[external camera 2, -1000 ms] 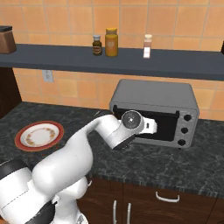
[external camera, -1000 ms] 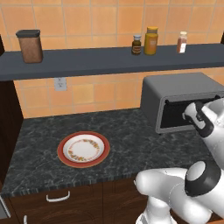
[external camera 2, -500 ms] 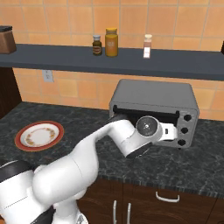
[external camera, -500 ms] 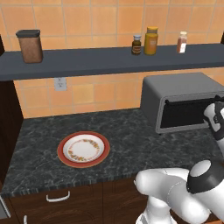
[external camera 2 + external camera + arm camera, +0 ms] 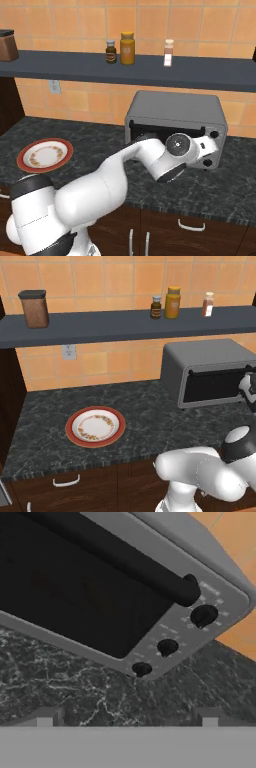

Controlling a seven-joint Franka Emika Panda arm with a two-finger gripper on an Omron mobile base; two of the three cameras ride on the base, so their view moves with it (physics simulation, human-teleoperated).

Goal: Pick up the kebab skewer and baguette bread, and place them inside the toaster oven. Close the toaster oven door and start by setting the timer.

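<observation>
toaster oven (image 5: 210, 371): grey box at the right of the dark marble surface (image 5: 150, 416), under the shelf (image 5: 125, 326), back against the orange tile wall.
toaster oven door (image 5: 75, 597): shut, dark glass, black bar handle (image 5: 125, 559) along its top edge; hand view sees it close and tilted.
knobs (image 5: 167, 647): three dark ones in a row on the grey panel beside the door, the biggest (image 5: 202, 615) nearest the handle end.
pincer (image 5: 127, 719): jaws wide apart, nothing between them; two tips low in the hand view, pointed at the surface just in front of the oven's knob panel. Not touching oven or knobs.
arm (image 5: 165, 160): reaches across the oven front in the right base view, wrist covering part of the door; wrist end sits at the far right edge of the left base view, by the oven's right side.
plate (image 5: 95, 426): red rim, patterned centre, on the surface well left of the oven; nothing on it that I can make out.
kebab skewer, baguette bread: can't tell where; glass too dark to see inside the oven.
shelf items: brown canister (image 5: 34, 308) at left; small dark bottle (image 5: 156, 307), orange jar (image 5: 173, 302) and small shaker (image 5: 208, 304) above the oven.
wall outlet (image 5: 69, 351): on the tiles below the shelf, left of the oven.
cabinet fronts (image 5: 75, 486): dark wood with pale handles, below the surface.
</observation>
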